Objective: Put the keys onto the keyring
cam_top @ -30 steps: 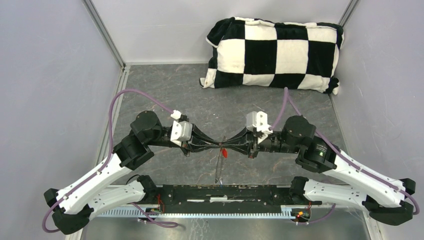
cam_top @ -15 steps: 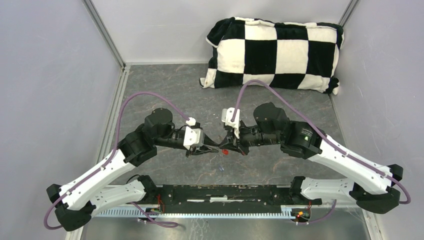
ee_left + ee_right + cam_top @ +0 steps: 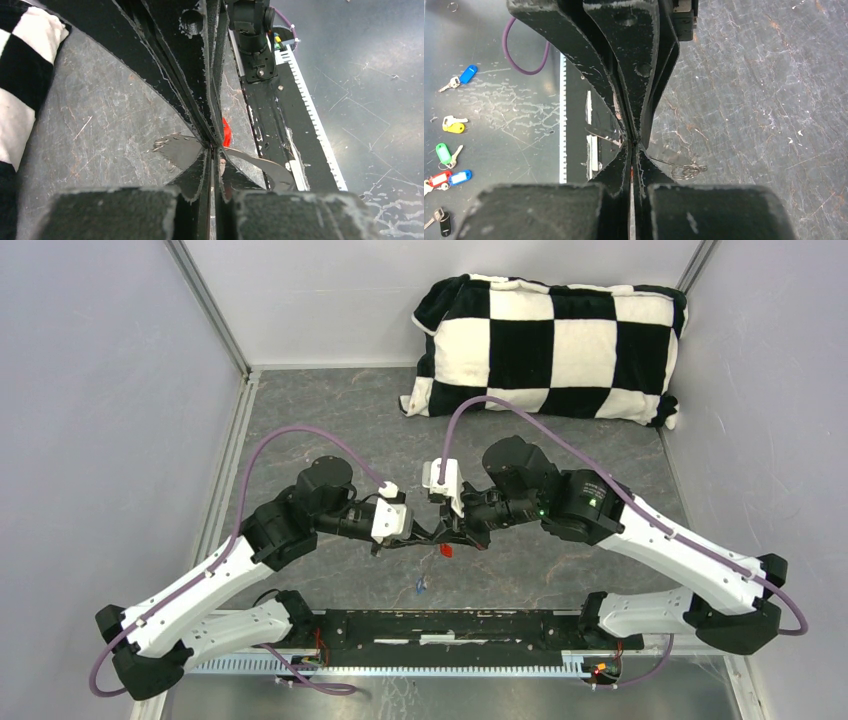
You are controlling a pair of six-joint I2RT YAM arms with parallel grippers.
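Note:
My two grippers meet tip to tip above the middle of the table. The left gripper (image 3: pixel 428 536) (image 3: pixel 215 150) is shut on the keyring (image 3: pixel 177 149), whose grey band bulges out on both sides of its tips. The right gripper (image 3: pixel 452 536) (image 3: pixel 631 146) is shut, with the red key (image 3: pixel 446 550) (image 3: pixel 226 132) at its tips; a red sliver shows between its fingers. A thin wire with a small coiled ring (image 3: pixel 687 171) sticks out beside it. The blue key (image 3: pixel 421 586) shows below the grippers; I cannot tell whether it hangs or lies.
A black-and-white checked pillow (image 3: pixel 548 345) lies at the back right. The black base rail (image 3: pixel 450 628) runs along the near edge. Several tagged keys (image 3: pixel 446 150) lie on the metal surface beyond the rail. Grey walls (image 3: pixel 110 390) close in both sides.
Both grippers have stayed tip to tip and moved down. The right arm has swung in from the right and now points down at the meeting point. The long hanging loop has drawn up short.

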